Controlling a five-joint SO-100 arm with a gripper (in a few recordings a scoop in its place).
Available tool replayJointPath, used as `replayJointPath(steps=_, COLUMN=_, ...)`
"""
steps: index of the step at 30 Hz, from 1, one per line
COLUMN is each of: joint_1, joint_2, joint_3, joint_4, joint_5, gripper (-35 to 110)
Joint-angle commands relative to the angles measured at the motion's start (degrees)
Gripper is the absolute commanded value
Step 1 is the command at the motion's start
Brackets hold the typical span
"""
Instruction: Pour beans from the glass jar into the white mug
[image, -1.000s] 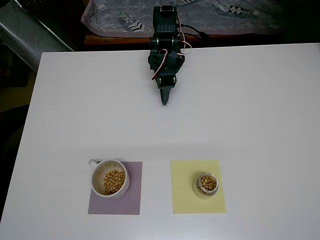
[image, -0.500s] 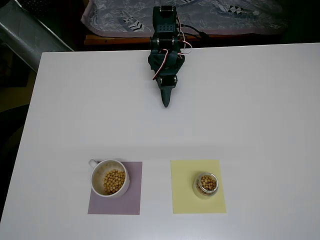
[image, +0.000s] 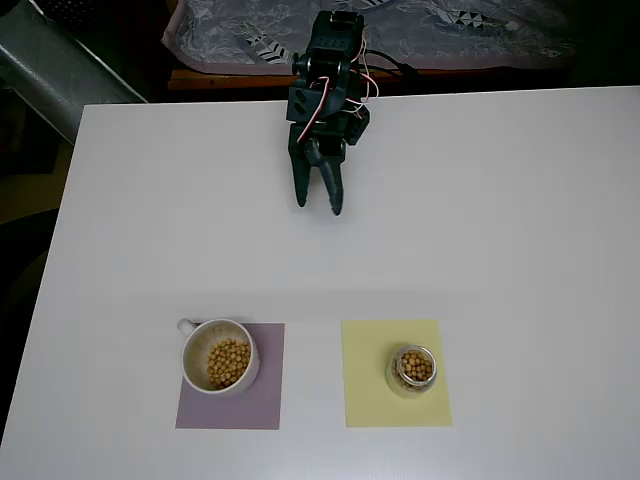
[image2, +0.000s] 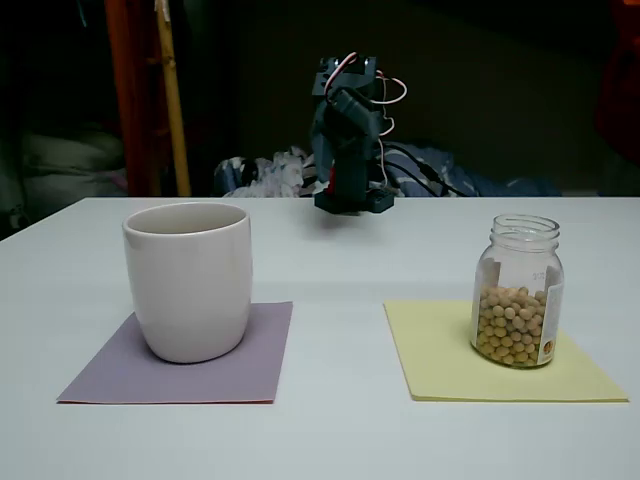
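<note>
Arm folded at the far table edge, gripper parted and empty, jar and mug both parked near the front.

Overhead view: gripper (image: 318, 205) top centre, pointing down-frame, its two fingers spread in a narrow V, holding nothing and well apart from both vessels. Arm body bunched behind it at the white table's (image: 500, 220) far edge; fixed view shows it upright and compact, top centre. Glass jar (image: 411, 370) stands upright on a yellow mat (image: 365, 385), lower right, beans (image2: 510, 325) filling roughly its lower half. White mug (image: 218, 357) upright on a purple mat (image: 262, 405), lower left, handle toward upper left, with more beans inside.
</note>
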Motion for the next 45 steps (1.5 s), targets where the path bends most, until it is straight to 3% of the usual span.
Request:
replayJointPath(steps=1, joint_1=1.0, joint_2=2.2, joint_3=-1.6, joint_4=-3.2, joint_5=-9.8, gripper=49)
replayJointPath(steps=9, joint_1=-1.9, joint_2=1.2, joint_3=1.9, joint_4=-22.4, joint_5=-29.1, gripper=50)
replayJointPath(steps=13, joint_1=-4.7, joint_2=-6.9, joint_3=3.0, joint_4=-34.6, joint_5=-33.9, gripper=55)
replayJointPath(steps=21, joint_1=-10.2, joint_2=-34.9, joint_3=6.2, joint_4=-64.1, joint_5=-37.9, gripper=59)
replayJointPath(steps=27, joint_1=-11.9, joint_2=-67.1, joint_3=-6.3, joint_4=-81.6, joint_5=-38.2, gripper=71)
replayJointPath(steps=38, joint_1=-15.7, joint_2=-103.4, joint_3=-28.3, joint_4=-95.3, joint_5=-38.7, gripper=70)
replayJointPath(steps=45, joint_1=-17.1, joint_2=-117.9, joint_3=-39.9, joint_4=-98.7, joint_5=-37.1, gripper=66)
